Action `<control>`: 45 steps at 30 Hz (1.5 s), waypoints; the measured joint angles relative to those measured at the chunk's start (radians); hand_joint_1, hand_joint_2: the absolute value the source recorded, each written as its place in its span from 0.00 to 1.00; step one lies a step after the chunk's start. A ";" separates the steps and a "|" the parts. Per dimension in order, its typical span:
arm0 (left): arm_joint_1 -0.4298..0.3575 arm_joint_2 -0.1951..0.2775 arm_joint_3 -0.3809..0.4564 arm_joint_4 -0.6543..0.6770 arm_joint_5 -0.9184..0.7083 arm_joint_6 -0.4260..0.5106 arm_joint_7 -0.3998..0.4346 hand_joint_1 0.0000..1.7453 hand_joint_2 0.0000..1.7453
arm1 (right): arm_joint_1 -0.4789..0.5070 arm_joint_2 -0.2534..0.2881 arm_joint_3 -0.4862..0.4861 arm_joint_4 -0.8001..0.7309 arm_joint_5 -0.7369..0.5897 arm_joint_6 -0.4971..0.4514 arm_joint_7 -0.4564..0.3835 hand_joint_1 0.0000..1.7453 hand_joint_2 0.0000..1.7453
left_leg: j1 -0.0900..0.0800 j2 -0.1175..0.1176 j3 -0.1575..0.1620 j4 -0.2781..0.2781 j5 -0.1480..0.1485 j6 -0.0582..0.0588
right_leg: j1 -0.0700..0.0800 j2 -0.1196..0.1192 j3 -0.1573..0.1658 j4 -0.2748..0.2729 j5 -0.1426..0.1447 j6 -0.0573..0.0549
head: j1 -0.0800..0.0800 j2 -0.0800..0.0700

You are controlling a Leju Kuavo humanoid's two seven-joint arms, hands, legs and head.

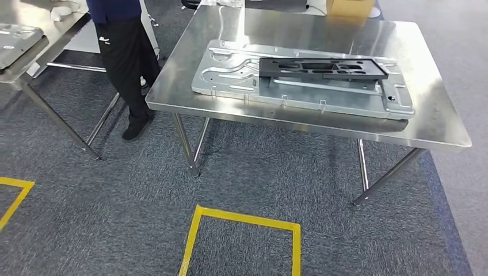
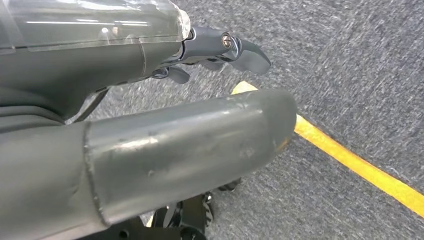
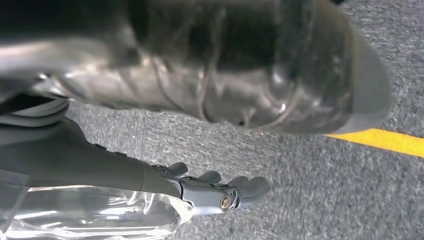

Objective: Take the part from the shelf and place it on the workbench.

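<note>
A flat black metal part, long and slotted, lies on top of a larger pressed silver sheet-metal panel, toward that panel's far right portion, its length running along the panel's length. The silver panel rests flat on the stainless-steel surface, a shiny workbench on slim metal legs, and covers much of its near half. Beyond the panel, at the far edge of the surface, stands a brown cardboard box.

To the left of the panel, just off the corner of the surface, a person in black trousers and a dark blue top stands on the grey carpet floor, one black shoe planted close to the surface's left leg. Farther left of the person, a second steel table carries another silver panel at its near corner. On the carpet in front of the surface, yellow tape lines mark a square outline.

The robot's left hand hangs above the carpet near a yellow tape line, its thick grey thumb and darker fingers apart and holding nothing. The right hand likewise hangs over the carpet beside a yellow tape strip, its fingers gently curved, apart from the thumb, with nothing between them.
</note>
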State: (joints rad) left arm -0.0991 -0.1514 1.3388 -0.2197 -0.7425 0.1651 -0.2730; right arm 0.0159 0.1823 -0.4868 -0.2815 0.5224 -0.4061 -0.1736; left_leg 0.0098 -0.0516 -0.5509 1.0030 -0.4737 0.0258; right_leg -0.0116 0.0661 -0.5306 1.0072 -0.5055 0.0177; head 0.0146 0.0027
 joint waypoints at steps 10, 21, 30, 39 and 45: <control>0.002 -0.002 0.012 0.000 0.008 0.016 -0.003 0.00 0.00 | -0.019 0.003 -0.054 0.060 -0.008 0.142 0.179 0.00 0.00 | 0.004 0.047 -0.109 0.265 -0.126 -0.037 | 0.003 -0.118 -0.011 -0.008 0.013 -0.038 | -0.002 0.000; 0.000 -0.002 0.014 0.000 0.006 0.017 -0.006 0.00 0.00 | -0.029 0.008 -0.054 0.067 0.006 0.190 0.167 0.00 0.00 | -0.002 0.073 0.022 -0.016 -0.008 0.023 | 0.007 -0.097 -0.049 0.105 -0.069 0.005 | -0.002 0.000; -0.002 -0.005 0.014 0.000 0.006 0.021 -0.001 0.00 0.00 | -0.029 0.006 -0.054 0.070 0.037 0.225 0.132 0.00 0.00 | -0.002 -0.037 -0.007 0.008 0.003 0.010 | -0.004 0.003 0.010 0.016 -0.014 -0.001 | -0.002 0.000; 0.001 -0.005 0.015 0.000 0.010 0.034 0.002 0.00 0.00 | -0.027 0.007 -0.049 0.076 0.066 0.284 0.173 0.00 0.00 | 0.005 0.040 -0.137 0.271 -0.129 -0.035 | -0.001 -0.101 0.004 -0.007 0.001 -0.042 | -0.005 0.000; 0.001 -0.005 0.019 0.000 0.020 0.043 0.001 0.00 0.00 | -0.028 0.007 -0.047 0.077 0.085 0.274 0.175 0.00 0.00 | -0.003 0.120 0.012 0.017 -0.025 -0.021 | 0.005 -0.167 0.006 0.001 -0.006 -0.028 | -0.004 0.000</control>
State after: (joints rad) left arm -0.0979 -0.1564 1.3573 -0.2201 -0.7230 0.2076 -0.2718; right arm -0.0124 0.1895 -0.5341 -0.2045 0.6071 -0.1317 0.0014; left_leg 0.0071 0.0687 -0.5388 1.0199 -0.4988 0.0053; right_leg -0.0063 -0.1009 -0.5242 1.0085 -0.5111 -0.0101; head 0.0101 0.0027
